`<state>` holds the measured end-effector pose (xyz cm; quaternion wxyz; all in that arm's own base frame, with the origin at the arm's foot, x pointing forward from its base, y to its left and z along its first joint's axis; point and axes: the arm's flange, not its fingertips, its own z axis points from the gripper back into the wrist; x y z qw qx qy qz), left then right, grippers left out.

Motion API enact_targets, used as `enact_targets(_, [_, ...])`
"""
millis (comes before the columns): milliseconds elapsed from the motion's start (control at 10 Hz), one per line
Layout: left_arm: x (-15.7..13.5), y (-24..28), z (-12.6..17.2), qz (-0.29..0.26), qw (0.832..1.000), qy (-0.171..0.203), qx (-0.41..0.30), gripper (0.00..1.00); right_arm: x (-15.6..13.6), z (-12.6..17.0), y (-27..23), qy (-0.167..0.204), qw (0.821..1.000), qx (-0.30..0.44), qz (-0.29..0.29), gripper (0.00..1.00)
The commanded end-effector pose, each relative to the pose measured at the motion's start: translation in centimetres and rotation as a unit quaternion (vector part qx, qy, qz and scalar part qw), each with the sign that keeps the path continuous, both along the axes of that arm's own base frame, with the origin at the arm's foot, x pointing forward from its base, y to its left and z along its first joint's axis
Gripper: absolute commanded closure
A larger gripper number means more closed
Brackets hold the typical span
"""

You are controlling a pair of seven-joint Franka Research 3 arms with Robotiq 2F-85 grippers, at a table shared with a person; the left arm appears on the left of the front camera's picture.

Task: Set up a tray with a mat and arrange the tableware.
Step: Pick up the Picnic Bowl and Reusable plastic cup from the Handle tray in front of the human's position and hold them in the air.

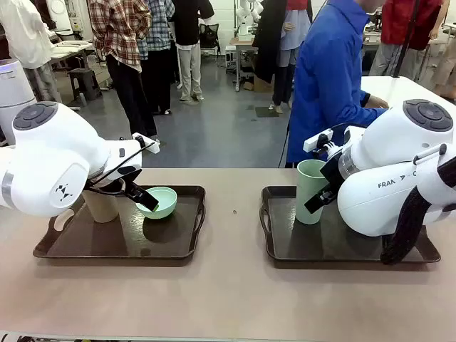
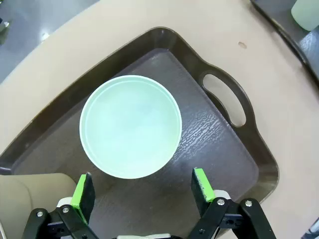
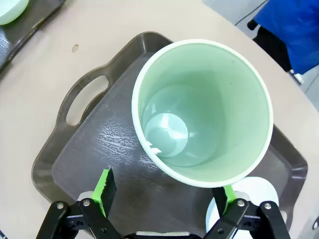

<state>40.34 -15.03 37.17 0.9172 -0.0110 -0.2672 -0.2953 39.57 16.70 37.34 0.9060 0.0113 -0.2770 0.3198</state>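
tan cup (image 1: pixel 101 206) near mint bowl (image 1: pixel 160 203); person (image 1: pixel 328 85) beyond table (image 1: pixel 228 299).

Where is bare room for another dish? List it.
Free: the left tray's near half, in front of the tan cup and mint bowl; the right tray's near strip before the sage green cup; the table between the trays. Crowded: each tray's far side, by the open left gripper and right gripper.

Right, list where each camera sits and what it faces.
Front: fixed on the robot's side, facing across the table at the person; left arm and right arm show.
Left wrist: looks down the left fingers at the mint bowl.
Right wrist: looks down the right fingers into the sage cup.
Shared: the front view also holds that bowl and cup.
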Motion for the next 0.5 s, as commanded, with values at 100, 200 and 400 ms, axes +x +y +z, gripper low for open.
enact_targets(100, [-0.01,0.00,0.00,0.000,1.000,0.000,0.000,0.00,0.00,0.00,0.00,0.000,1.000,0.000,0.000,0.00])
enact_targets(200, [-0.01,0.00,0.00,0.000,1.000,0.000,0.000,0.00,0.00,0.00,0.00,0.000,1.000,0.000,0.000,0.00])
enact_targets(400, [-0.01,0.00,0.00,0.000,1.000,0.000,0.000,0.00,0.00,0.00,0.00,0.000,1.000,0.000,0.000,0.00])
